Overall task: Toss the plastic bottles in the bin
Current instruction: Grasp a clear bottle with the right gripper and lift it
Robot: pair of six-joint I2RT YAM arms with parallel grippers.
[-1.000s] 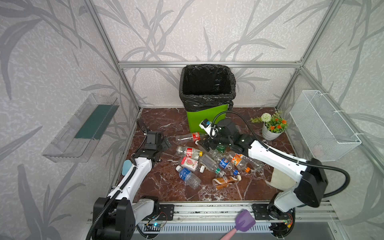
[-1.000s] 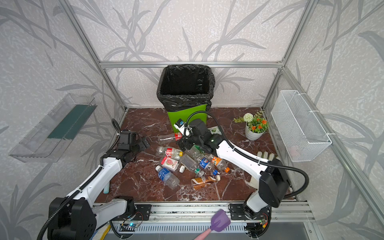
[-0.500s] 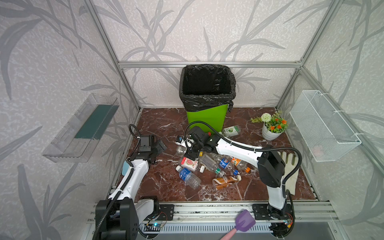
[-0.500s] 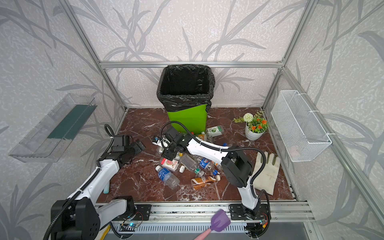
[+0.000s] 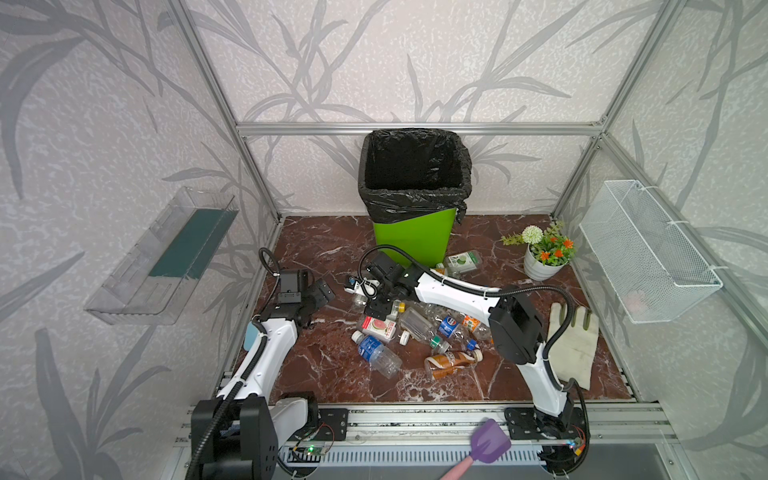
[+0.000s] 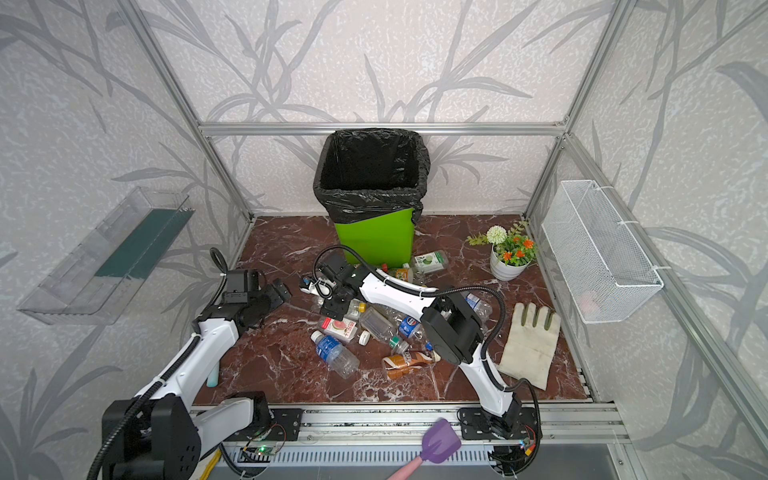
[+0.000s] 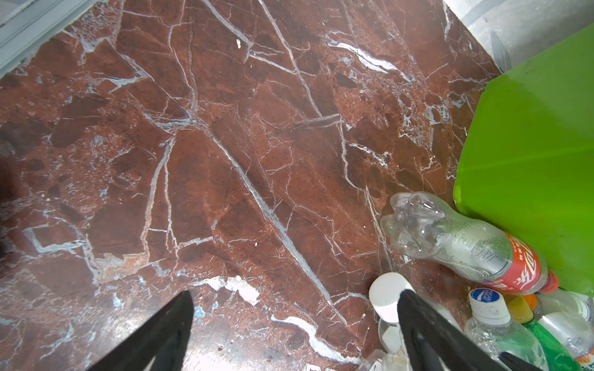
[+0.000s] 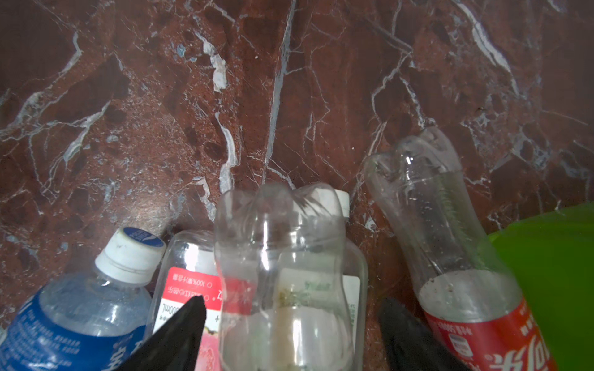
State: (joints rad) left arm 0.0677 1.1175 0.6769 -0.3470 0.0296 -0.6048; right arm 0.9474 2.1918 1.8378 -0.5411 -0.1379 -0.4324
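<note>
The lime-green bin (image 5: 411,241) (image 6: 374,241) with its black bag stands at the back. Several plastic bottles (image 5: 415,328) (image 6: 374,328) lie in a heap in front of it. My right gripper (image 5: 374,297) (image 6: 332,297) is low over the heap's left end. In the right wrist view its jaws (image 8: 292,300) stand on either side of a clear bottle (image 8: 283,257), close to its sides. I cannot tell whether they press on it. A red-labelled bottle (image 8: 450,241) (image 7: 450,244) lies against the bin wall (image 7: 530,160). My left gripper (image 5: 320,291) (image 7: 294,308) is open over bare floor.
A white-capped bottle (image 7: 387,295) lies by one left finger. A flower pot (image 5: 542,259) and a white glove (image 5: 571,340) are on the right. A wire basket (image 5: 648,253) hangs on the right wall and a clear tray (image 5: 166,257) on the left wall. A purple spatula (image 5: 488,444) lies by the front rail.
My right arm has swung left across the heap and come down at its left end, its jaws narrowing round a clear bottle. The left gripper has barely shifted.
</note>
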